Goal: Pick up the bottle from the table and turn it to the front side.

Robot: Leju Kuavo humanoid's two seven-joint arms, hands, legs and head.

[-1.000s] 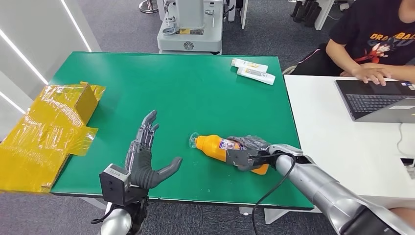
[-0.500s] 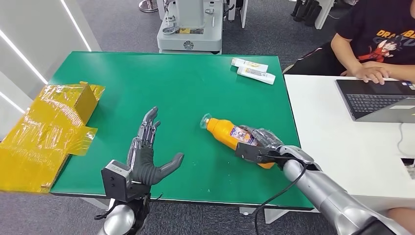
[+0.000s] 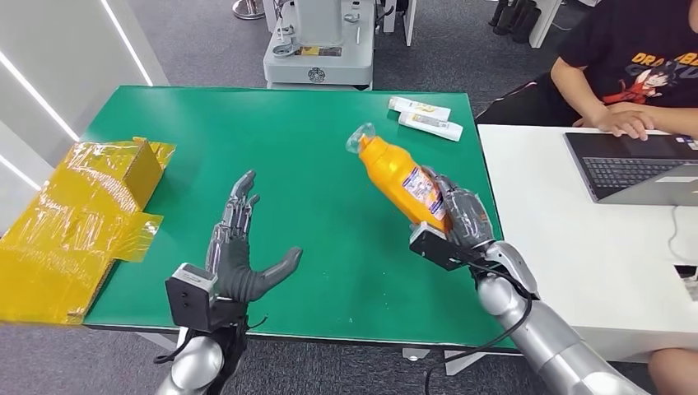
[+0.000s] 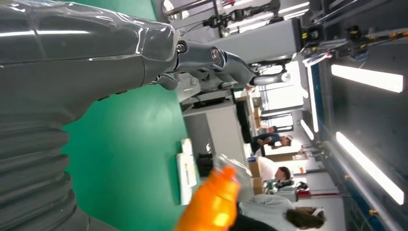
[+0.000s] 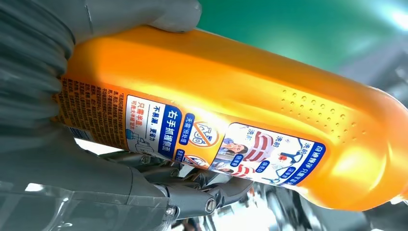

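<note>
Bottle [image 3: 398, 175] gripped in right hand [image 3: 461, 220], tilted.

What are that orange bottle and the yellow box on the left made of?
The orange bottle in the right hand looks like glossy plastic: it shines, has moulded dimples, a clear cap and a printed label. The yellow box seems to be cardboard wrapped in shiny, crinkled yellow film or tape; what lies underneath is unclear.
</note>
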